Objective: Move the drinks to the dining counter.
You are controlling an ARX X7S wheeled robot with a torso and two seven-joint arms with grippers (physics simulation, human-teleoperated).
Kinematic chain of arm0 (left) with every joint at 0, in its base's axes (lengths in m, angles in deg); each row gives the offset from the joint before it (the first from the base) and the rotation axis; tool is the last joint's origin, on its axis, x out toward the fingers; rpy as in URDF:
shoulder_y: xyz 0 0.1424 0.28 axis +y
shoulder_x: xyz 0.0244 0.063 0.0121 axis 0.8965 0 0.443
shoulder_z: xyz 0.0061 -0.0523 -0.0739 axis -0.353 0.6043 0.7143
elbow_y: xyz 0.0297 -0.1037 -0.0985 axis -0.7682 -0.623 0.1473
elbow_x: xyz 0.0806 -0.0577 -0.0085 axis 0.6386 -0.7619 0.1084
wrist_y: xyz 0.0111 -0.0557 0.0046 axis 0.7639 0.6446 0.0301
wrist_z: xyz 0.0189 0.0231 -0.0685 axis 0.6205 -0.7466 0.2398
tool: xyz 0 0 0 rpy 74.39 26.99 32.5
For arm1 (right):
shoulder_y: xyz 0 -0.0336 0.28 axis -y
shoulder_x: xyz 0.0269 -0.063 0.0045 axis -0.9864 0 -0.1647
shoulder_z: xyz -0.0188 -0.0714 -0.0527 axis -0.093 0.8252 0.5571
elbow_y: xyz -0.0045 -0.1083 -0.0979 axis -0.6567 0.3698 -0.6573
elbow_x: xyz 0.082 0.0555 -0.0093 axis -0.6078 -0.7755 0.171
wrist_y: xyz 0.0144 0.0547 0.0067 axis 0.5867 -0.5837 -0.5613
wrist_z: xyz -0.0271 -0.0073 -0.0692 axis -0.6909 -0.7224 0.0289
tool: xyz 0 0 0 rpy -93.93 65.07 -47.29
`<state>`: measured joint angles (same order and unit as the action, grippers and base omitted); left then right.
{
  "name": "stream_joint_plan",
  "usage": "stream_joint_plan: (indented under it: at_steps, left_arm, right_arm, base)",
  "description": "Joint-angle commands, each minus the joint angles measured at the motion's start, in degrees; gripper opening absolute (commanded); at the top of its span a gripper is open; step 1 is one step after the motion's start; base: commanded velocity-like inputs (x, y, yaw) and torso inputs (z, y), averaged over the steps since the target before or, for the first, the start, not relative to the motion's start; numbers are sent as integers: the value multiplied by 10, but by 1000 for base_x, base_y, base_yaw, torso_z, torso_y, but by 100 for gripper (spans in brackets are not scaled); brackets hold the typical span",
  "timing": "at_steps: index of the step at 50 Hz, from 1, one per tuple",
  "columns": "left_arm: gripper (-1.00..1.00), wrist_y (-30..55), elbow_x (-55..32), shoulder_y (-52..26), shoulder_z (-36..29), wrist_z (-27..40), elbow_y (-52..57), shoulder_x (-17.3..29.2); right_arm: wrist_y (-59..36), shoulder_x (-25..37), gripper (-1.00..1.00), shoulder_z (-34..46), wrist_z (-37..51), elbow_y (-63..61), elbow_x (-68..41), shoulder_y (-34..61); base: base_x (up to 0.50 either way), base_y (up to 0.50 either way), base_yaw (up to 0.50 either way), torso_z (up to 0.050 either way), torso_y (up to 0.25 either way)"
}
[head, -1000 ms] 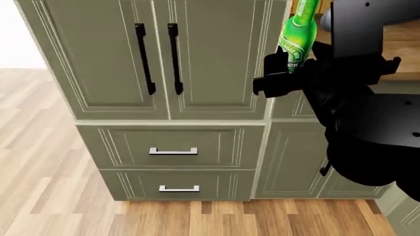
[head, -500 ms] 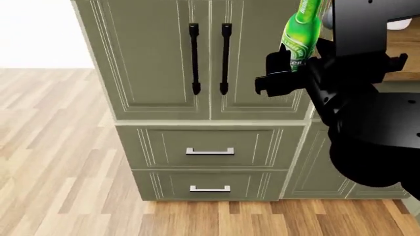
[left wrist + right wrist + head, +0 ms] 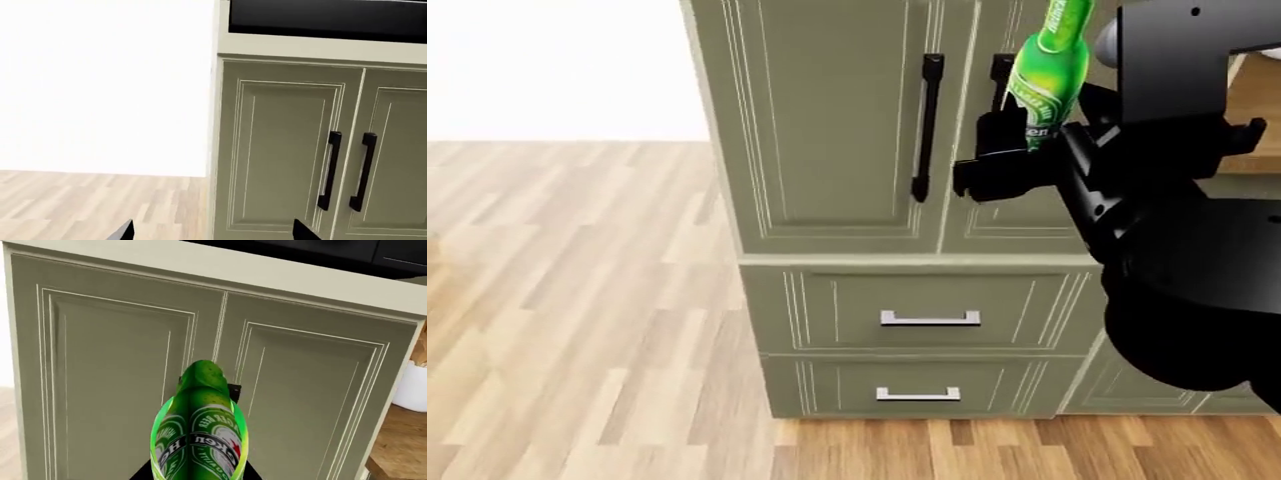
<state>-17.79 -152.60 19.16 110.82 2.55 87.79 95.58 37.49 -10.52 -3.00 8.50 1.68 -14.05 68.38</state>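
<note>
Green glass bottle [image 3: 1045, 75] is what the right gripper [image 3: 1014, 165] carries: its black fingers are clamped on the lower body, the neck rising just above them and leaning a little to the side, so the bottle sits at the very front of the right arm, held off the floor. From the right wrist camera the bottle [image 3: 200, 432] fills the foreground, its label facing the lens, and the olive-green cabinet doors [image 3: 120, 370] stand close behind it. Only two dark fingertips [image 3: 303, 231] of the left gripper show at the edge of its own camera picture, well apart from each other, with nothing seen between them.

The step in hand looks like the carry toward the dining counter, which is not in view. To do it well, keep the grip firm and the bottle near upright, and swing it clear of the black door handles [image 3: 928, 125] and the drawers [image 3: 928, 315] below while the base turns.
</note>
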Motion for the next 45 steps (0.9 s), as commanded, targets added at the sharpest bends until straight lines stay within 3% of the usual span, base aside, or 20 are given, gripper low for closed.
stream_joint_plan:
  at_steps: [1, 45]
  left_arm:
    - [100, 2, 5, 0, -2, -4, -1, -2]
    - [100, -1, 5, 4, 1, -6, 1, -1]
  right_arm:
    - [-4, 5, -100, -7, 1, -3, 4, 2]
    - [-10, 3, -100, -5, 6, 0, 0, 10]
  base:
    - [140, 500, 0, 0, 10]
    - [131, 500, 0, 0, 1]
